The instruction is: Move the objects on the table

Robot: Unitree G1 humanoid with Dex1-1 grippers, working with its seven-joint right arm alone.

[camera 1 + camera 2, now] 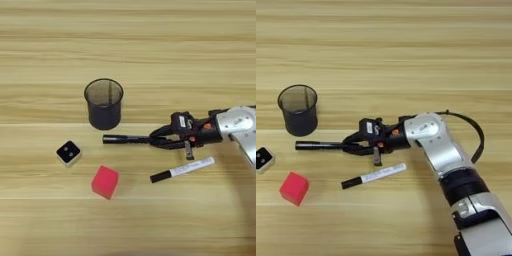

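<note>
Cup [104, 104]: black mesh, upright, mouth open to the camera, left of centre in the left eye view
Black marker [125, 139]: lying flat just below the cup, running left to right, its right end between the gripper's fingers
Gripper [161, 139]: comes in from the right at mid-height, its two black fingers closed narrowly on the black marker's right end, one above it and one below
Arm [438, 145]: silver forearm slanting up from the lower right corner (seen whole only in the right eye view)
White marker [183, 169]: flat, black cap at its left end, slightly tilted, just below the gripper and apart from it
White cube [68, 152]: dotted black face up, lower left of the cup
Red cube [105, 182]: below the black marker, between white cube and white marker
Table [128, 45]: light wood, grain running across
</note>
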